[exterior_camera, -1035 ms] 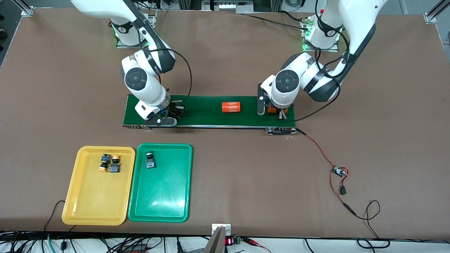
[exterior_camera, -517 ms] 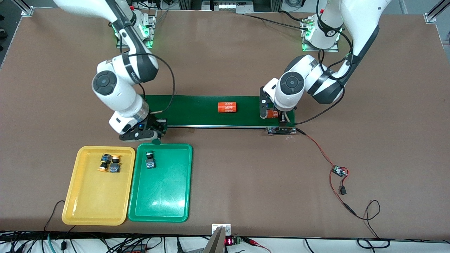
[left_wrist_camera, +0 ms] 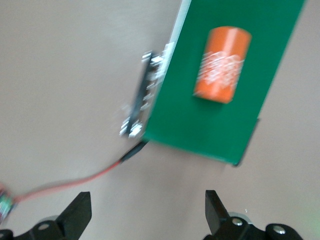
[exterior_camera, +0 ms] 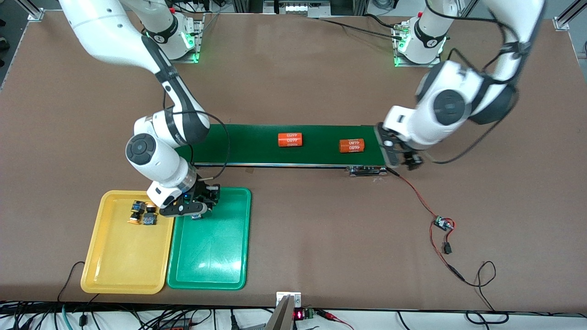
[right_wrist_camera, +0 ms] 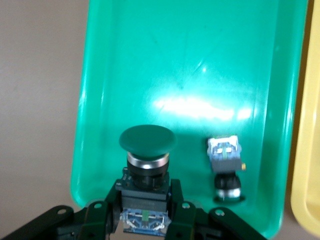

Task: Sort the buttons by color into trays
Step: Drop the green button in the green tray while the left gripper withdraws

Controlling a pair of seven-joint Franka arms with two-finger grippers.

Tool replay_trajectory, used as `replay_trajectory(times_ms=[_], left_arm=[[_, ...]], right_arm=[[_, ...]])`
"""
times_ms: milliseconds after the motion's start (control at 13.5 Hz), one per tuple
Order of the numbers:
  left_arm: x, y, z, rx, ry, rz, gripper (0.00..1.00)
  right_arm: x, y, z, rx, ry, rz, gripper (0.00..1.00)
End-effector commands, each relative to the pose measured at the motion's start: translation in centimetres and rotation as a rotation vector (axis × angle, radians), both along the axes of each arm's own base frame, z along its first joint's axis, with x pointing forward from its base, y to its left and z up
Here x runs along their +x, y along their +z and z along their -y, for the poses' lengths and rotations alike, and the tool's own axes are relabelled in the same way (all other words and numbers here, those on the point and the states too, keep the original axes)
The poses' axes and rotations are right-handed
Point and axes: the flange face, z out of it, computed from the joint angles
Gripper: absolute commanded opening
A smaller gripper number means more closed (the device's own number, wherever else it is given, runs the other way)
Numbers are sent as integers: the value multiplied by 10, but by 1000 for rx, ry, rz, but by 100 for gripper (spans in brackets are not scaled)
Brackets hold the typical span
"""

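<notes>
Pinching a green-capped button (right_wrist_camera: 145, 180) by its black body, the right gripper (exterior_camera: 200, 205) hangs over the green tray (exterior_camera: 215, 256), at the tray's end farthest from the front camera. In the front view the claw and wrist hide that button, and all but a sliver of the second green button (right_wrist_camera: 225, 167), which lies on its side in the same tray; the right wrist view shows it with its cap toward that same end wall. The yellow tray (exterior_camera: 119, 261) sits touching the green one on the side toward the right arm's end of the table. Two yellow-capped buttons (exterior_camera: 142, 213) lie close together in it, at about nine o'clock from the right gripper in the front view; the arm's body crowds their edge.

The left gripper (exterior_camera: 406, 158), fingers spread wide with nothing between them, hovers by the end of the dark green belt (exterior_camera: 257, 144) toward the left arm's end of the table. Its image is smeared in the front view. Two orange cylinders (exterior_camera: 290, 140) lie on the belt, well apart; they bear white markings. A red wire (exterior_camera: 415, 195) trails from the belt's end.
</notes>
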Motion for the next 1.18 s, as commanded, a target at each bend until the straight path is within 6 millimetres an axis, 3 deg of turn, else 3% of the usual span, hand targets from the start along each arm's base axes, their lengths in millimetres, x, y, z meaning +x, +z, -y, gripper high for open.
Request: replay_trajectory(times_ms=[0, 74, 148, 222, 443, 591, 887, 1109], left_arm=[[8, 34, -61, -58, 247, 9, 100], [10, 45, -74, -61, 321, 16, 100], [9, 52, -92, -43, 426, 8, 100], [12, 60, -108, -31, 539, 15, 100], [0, 105, -144, 17, 926, 8, 100], [-5, 132, -155, 96, 1077, -49, 100], [-13, 217, -163, 197, 1119, -38, 100], [-8, 220, -165, 185, 1132, -16, 100]], right_arm=[[10, -11, 4, -3, 16, 27, 23], [10, -14, 4, -4, 14, 24, 28], [10, -18, 4, -6, 15, 20, 44], [9, -19, 4, -6, 15, 18, 51], [9, -18, 2, -3, 12, 18, 91], [9, -9, 1, 2, 12, 28, 100], [10, 40, 22, 2, -9, 73, 100], [11, 94, 55, -10, -40, 70, 100]])
